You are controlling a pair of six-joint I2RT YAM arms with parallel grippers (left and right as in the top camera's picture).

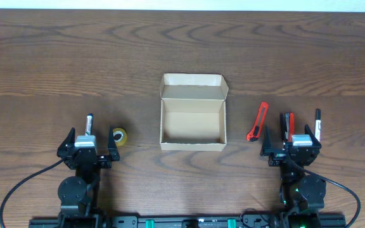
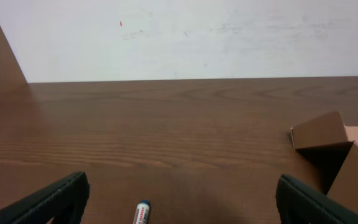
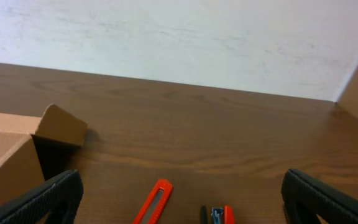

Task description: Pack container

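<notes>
The tan cardboard container [image 1: 192, 125] stands open at the table's middle, its flap lid folded back; it looks empty. It shows at the right edge of the left wrist view [image 2: 344, 155] and the left edge of the right wrist view [image 3: 17, 149]. My left gripper [image 1: 87, 143] is open near the front left, with a marker [image 1: 89, 121] on the table ahead of it. My right gripper [image 1: 291, 144] is open near the front right. A red box cutter [image 1: 256, 121] lies ahead of it [image 3: 154, 202], with a red-and-black tool [image 1: 288, 123] beside it [image 3: 219, 214].
A yellow tape roll [image 1: 120, 137] lies right of the left gripper. Another black marker [image 1: 317, 123] lies at the far right. A white wall [image 2: 185, 37] rises behind the table's far edge.
</notes>
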